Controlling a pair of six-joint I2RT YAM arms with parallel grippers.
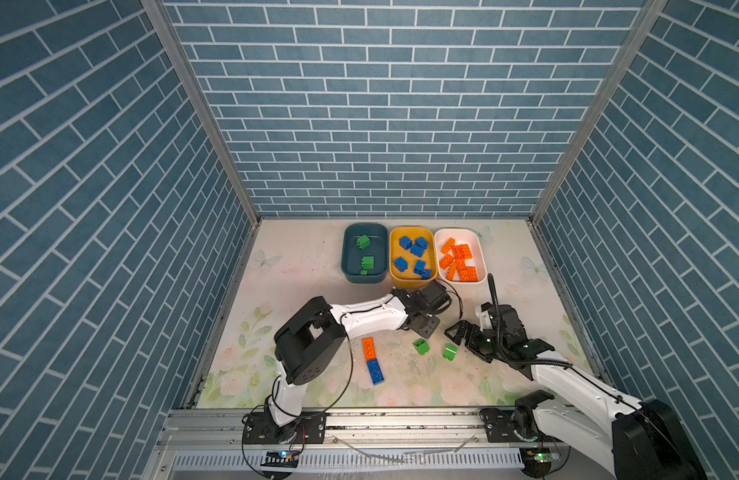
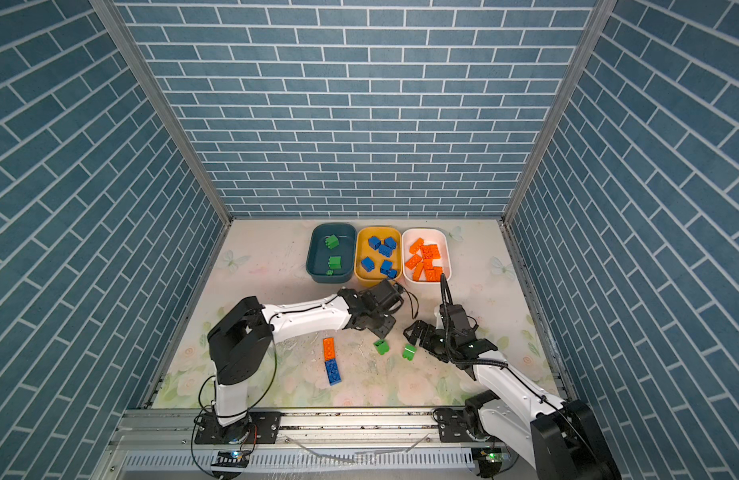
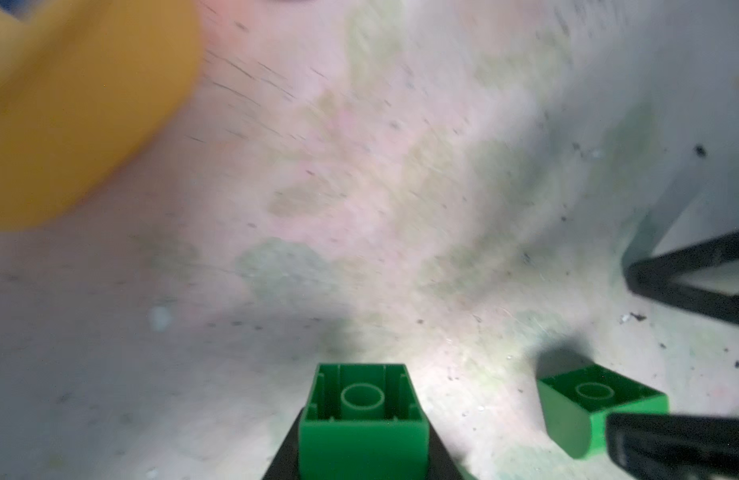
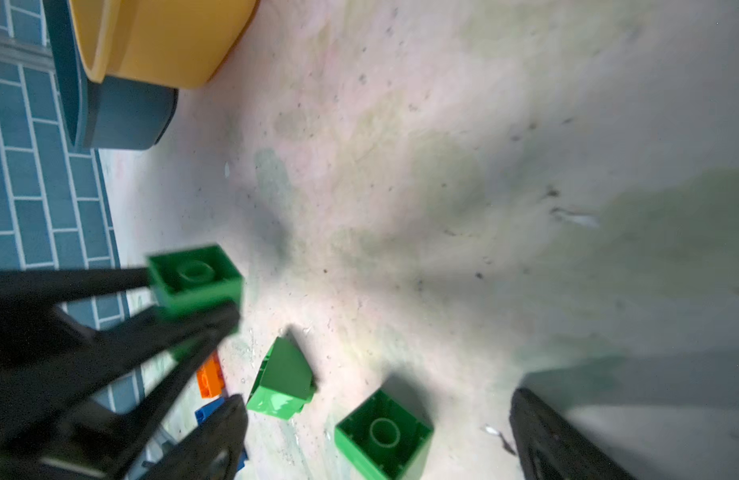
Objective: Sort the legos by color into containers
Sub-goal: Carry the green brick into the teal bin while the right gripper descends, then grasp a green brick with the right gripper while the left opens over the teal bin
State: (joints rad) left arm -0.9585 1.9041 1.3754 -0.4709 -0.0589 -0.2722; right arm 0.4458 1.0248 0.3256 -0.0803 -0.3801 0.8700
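The left end effector [image 1: 424, 328] is clamped on a green brick [image 3: 361, 399] near the middle of the counter [image 1: 301, 266]. The right end effector [image 1: 457, 336] has its fingers spread wide and hovers just beside a loose green brick [image 1: 450, 351]. A second loose green brick [image 1: 420, 346] lies close by. An orange brick [image 1: 368, 348] and a blue brick [image 1: 375, 371] lie end to end toward the front edge. The teal tub [image 1: 344, 249], yellow tub [image 1: 413, 228] and white tub [image 1: 457, 230] line the far edge.

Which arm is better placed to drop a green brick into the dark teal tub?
Left. The left end effector is shut on a green brick, and the dark teal tub is leftmost; the right end effector is open and empty.
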